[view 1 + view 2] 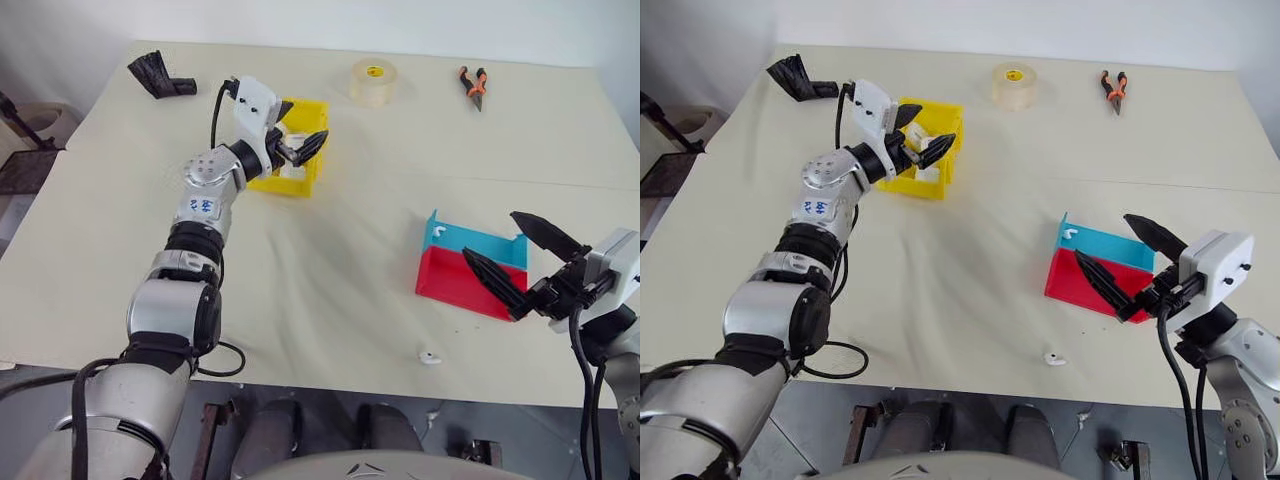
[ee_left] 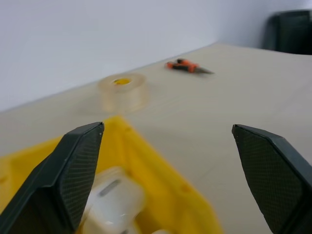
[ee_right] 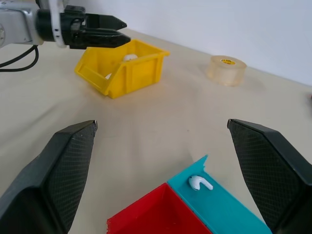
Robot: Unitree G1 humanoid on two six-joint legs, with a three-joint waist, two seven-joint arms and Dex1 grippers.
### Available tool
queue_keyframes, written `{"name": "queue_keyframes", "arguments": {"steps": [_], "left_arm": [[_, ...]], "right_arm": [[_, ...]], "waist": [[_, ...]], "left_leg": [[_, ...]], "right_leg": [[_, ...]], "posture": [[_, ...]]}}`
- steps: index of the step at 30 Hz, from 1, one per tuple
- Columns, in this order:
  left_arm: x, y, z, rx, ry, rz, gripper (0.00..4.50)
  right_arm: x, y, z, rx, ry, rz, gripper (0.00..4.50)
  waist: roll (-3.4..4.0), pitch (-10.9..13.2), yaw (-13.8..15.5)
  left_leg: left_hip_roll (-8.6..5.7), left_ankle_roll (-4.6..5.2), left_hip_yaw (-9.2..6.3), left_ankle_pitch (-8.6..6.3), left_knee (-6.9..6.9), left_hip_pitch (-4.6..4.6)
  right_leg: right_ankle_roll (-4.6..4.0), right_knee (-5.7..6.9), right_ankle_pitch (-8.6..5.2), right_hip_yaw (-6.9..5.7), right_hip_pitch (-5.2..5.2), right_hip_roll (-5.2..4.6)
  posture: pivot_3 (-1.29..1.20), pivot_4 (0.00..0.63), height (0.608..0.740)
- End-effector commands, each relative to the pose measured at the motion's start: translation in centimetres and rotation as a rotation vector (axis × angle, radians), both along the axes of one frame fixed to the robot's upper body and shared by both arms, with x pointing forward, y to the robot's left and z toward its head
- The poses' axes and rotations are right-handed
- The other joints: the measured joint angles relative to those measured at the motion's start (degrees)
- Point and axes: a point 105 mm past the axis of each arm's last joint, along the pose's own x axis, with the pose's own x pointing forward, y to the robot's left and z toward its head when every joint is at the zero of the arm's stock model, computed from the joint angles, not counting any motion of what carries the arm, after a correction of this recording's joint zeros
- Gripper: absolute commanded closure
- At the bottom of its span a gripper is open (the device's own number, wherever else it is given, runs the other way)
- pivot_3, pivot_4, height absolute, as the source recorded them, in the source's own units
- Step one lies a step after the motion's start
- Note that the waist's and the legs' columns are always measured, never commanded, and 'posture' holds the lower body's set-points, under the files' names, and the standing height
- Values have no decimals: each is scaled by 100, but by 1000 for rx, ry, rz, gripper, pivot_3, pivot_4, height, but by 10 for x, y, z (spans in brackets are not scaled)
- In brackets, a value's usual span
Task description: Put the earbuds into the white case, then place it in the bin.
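Spanning the whole scene was a cream table (image 1: 330, 260), on which stood the bin (image 1: 301, 178) of bright yellow toward the far left, with the left gripper (image 1: 300, 148) poised over it, fingers spread and empty, and the white case (image 2: 114, 202) lying inside. Nearer the right edge sat a red tray (image 1: 462, 284) joined to a blue tray (image 1: 480, 245), the right gripper (image 1: 520, 262) just beside them with jaws wide apart, holding nothing. Smaller items were a tape roll (image 1: 373, 80) and orange pliers (image 1: 473, 86) at the far side, and the earbuds: one (image 3: 199, 183) in the blue tray, one (image 1: 430, 357) loose near the front edge.
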Motion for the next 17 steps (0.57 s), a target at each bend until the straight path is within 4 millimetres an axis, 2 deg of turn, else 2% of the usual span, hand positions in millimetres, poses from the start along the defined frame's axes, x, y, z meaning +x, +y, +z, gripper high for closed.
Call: {"name": "queue_keyframes", "arguments": {"steps": [1, 5, 9, 11, 14, 17], "left_arm": [[-29, 5, -3, 61, -23, -182, 29], [-76, 24, -27, 199, -75, -352, 29], [-103, 45, -44, 222, -68, -384, 29], [-112, 53, -50, 217, -40, -389, 29], [-122, 54, -59, 245, -30, -381, 29], [-117, 55, -55, 247, -62, -328, 29]], "right_arm": [[-3, 0, 7, -33, -23, 33, 0], [-3, -1, -1, -65, 30, 79, 0], [-3, -10, -6, -99, 56, 79, 0], [-2, -15, -9, -123, 67, 70, 0], [3, -25, -6, -141, 43, 36, 0], [8, -30, -2, -146, 32, 27, 0]], "waist": [[2, -1, -37], [2, -1, -78], [4, -2, -54], [5, -2, -4], [5, -3, 29], [5, -3, 37]], "left_leg": [[1, 0, 3, 0, -2, 1], [7, -1, 0, 1, 0, 1], [7, -1, -11, 1, 4, 4], [5, -1, -13, 0, 8, 7], [2, 1, -12, 0, 9, 7], [0, 1, -14, 0, 11, 7]], "right_leg": [[0, 0, 0, 1, -1, 1], [0, 2, 0, 5, -1, 5], [-1, -5, 0, 7, 14, 3], [-1, -10, 0, 9, 22, 0], [-1, -12, 0, 14, 24, -3], [-1, -12, 0, 12, 26, -4]], "posture": [[0, 150, 740], [0, 150, 740], [0, 150, 740], [0, 150, 740], [0, 150, 740], [0, 150, 740]]}}
